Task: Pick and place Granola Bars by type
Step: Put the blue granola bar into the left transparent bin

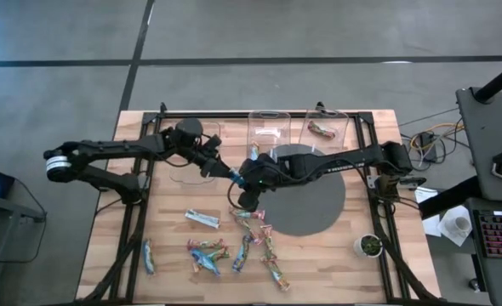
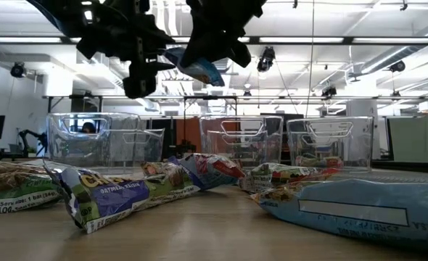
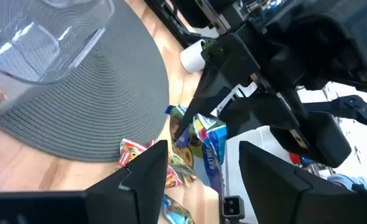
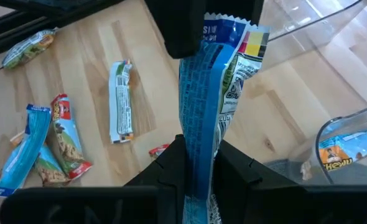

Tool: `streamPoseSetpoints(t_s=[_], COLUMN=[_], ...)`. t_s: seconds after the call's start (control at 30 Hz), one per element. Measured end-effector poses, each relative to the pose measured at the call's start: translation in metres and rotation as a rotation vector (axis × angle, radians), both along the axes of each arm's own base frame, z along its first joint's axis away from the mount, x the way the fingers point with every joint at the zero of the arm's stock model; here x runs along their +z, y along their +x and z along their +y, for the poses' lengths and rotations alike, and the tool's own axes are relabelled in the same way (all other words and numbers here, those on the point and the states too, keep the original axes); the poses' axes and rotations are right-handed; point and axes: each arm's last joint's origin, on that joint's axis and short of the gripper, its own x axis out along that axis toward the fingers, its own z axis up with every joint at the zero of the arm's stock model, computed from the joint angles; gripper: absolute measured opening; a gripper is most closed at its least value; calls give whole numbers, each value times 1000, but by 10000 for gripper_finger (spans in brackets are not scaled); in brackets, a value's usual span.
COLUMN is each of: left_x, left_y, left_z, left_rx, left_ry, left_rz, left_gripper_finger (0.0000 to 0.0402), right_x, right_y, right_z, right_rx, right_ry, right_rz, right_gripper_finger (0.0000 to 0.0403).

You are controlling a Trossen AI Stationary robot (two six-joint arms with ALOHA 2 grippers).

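High view showed a wooden worktop (image 1: 149,221) with a round grey mat (image 1: 319,204), clear bins (image 1: 268,127) along the far edge, and concrete floor around it. Right jaws (image 4: 199,165) were clamped on a blue granola bar (image 4: 211,93), lifted above the worktop near the middle bin. Left jaws (image 3: 196,168) stood apart, empty, just beside it. Remaining granola bars (image 1: 234,246) lay scattered on the near worktop; one sat in the middle bin and one in the far-right bin. Low view: open workshop, ceiling strip lights.
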Motion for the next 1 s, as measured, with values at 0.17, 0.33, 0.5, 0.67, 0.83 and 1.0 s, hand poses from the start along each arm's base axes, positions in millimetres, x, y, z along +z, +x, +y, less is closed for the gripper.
streamPoseSetpoints(t_s=[0.17,0.33,0.5,0.67,0.83,1.0], left_x=[-5,-2,-1,-5,-6,-6], left_y=[5,15,21,21,21,21], left_z=[0,4,5,4,5,5], left_rx=[-7,-8,-34,-51,-38,-24], left_ry=[-6,1,-6,-2,19,33], left_rz=[15,1,-4,13,13,13], left_gripper_finger=[181,181,180,157,112,69], right_x=[0,0,1,1,1,2], right_y=[0,1,1,1,1,2], right_z=[-3,-4,-5,-9,-10,-10], right_rx=[-7,-9,-40,-106,-101,-102], right_ry=[-1,0,-29,-34,-25,-23], right_rz=[-2,-6,-12,-22,-25,-33], right_gripper_finger=[54,54,54,59,98,152])
